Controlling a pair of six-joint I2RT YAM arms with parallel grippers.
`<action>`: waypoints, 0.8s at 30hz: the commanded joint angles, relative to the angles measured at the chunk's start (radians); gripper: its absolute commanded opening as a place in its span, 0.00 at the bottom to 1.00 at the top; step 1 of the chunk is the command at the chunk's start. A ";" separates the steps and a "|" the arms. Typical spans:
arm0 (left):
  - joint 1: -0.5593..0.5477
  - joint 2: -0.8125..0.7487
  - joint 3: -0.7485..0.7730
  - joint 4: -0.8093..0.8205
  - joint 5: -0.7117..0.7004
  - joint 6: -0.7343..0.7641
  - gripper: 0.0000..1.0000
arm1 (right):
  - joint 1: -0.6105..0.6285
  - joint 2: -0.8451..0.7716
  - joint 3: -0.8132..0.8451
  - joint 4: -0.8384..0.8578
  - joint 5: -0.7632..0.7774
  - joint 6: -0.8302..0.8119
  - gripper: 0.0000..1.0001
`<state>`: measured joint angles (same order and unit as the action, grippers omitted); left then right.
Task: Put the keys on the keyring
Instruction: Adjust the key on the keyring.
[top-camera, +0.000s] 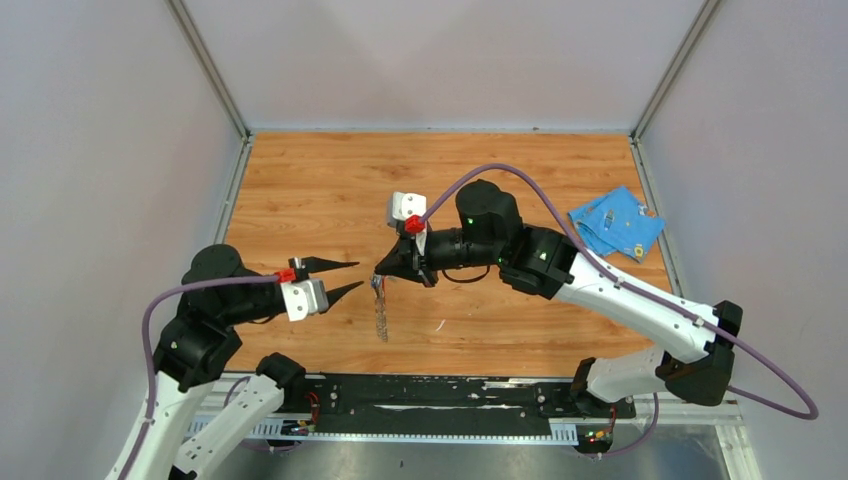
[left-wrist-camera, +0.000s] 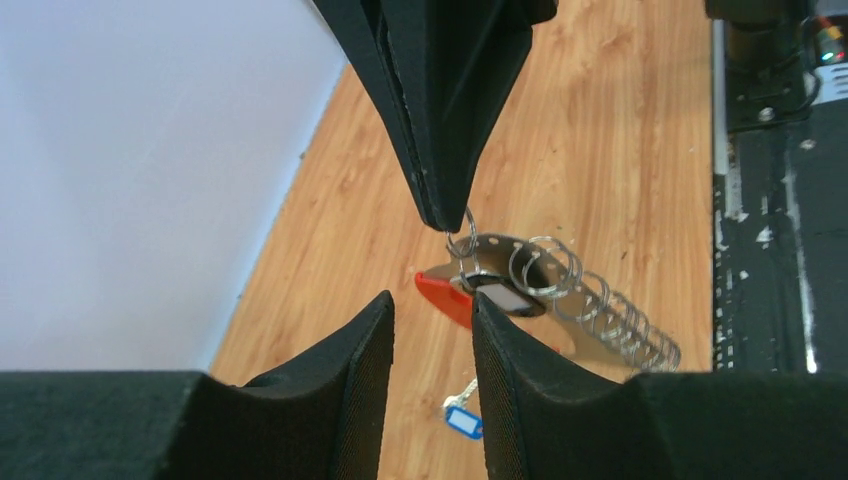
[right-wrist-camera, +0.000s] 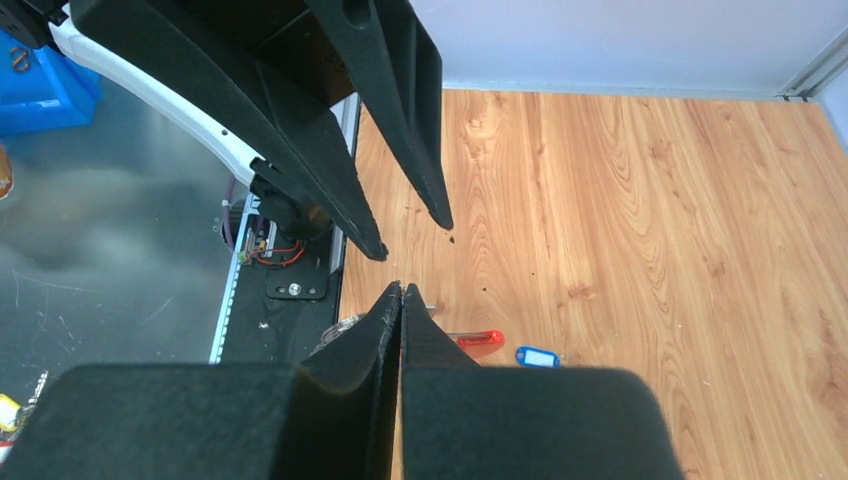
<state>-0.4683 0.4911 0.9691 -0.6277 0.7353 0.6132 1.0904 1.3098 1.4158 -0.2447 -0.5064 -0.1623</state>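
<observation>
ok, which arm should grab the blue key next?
Left, I'd say. The left gripper is open and empty, and its camera sees the blue key hanging from the keyring. The right gripper is shut on the keyring, at its small ring.

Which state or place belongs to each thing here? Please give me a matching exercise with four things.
Things:
1. left claw
2. right claw
3. blue key
4. cloth

States or places:
A. near the right edge of the table
B. open, holding nothing
C. hanging from the keyring
D. shut on the small ring of the keyring

Pairs: 1-B, 2-D, 3-C, 4-A
</observation>
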 joint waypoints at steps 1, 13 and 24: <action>-0.006 0.059 0.037 0.035 0.077 -0.086 0.37 | -0.012 -0.042 -0.047 0.120 -0.022 0.064 0.01; -0.006 0.142 0.016 0.035 0.170 -0.282 0.35 | -0.013 -0.059 -0.113 0.200 -0.051 0.102 0.00; -0.006 0.140 0.007 0.091 0.158 -0.323 0.14 | -0.012 -0.043 -0.095 0.174 -0.079 0.091 0.00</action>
<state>-0.4683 0.6426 0.9836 -0.5709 0.8822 0.3187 1.0885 1.2720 1.3109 -0.0898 -0.5552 -0.0711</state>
